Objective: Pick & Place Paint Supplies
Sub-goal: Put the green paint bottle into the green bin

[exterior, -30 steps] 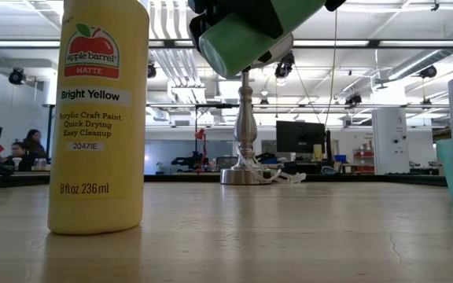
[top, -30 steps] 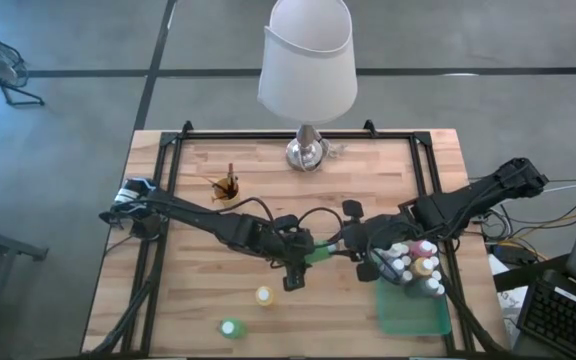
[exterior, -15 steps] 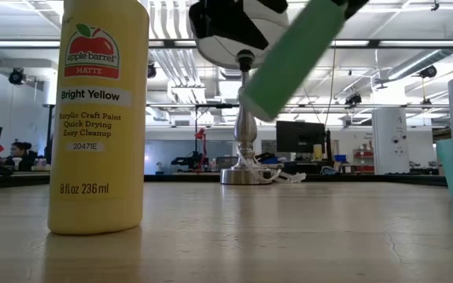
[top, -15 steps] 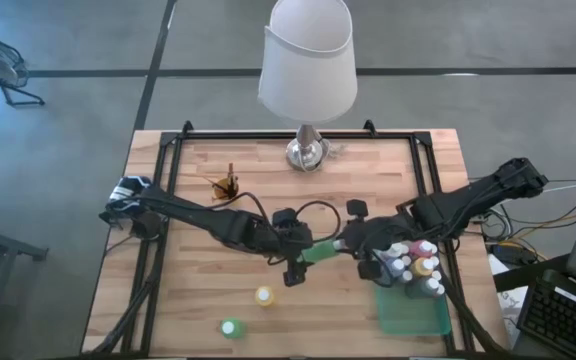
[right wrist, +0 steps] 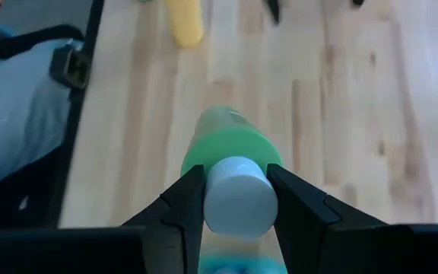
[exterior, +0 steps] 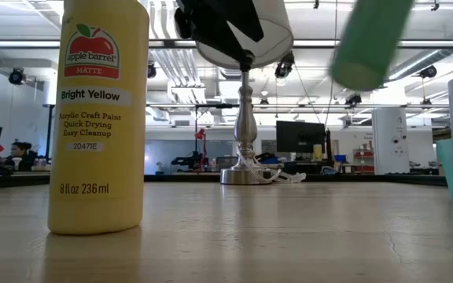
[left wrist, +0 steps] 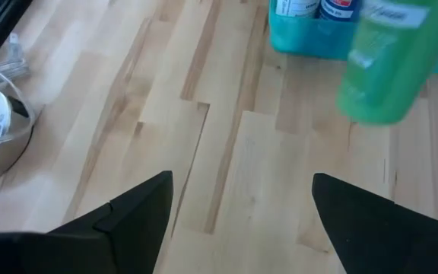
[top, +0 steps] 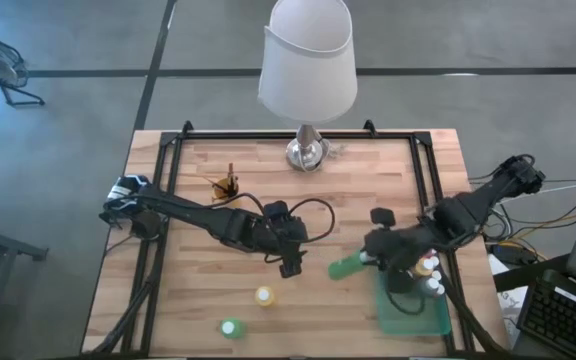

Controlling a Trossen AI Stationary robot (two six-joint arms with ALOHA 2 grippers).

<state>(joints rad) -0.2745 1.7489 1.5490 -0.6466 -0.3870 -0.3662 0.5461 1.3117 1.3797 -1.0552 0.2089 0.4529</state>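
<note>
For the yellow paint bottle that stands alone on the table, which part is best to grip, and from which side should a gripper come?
Probably the white cap or the neck just below it, from straight above. The yellow paint bottle stands upright on the table with its cap up, and only the white-capped green bottle stands near it. The open left gripper is the closer one; the right gripper holds a green bottle.

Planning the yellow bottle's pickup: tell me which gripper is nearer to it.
Left. The left gripper, open and empty, hangs just behind the yellow bottle, slightly to its right. The right gripper is farther right, near the tray, shut on the green bottle.
</note>
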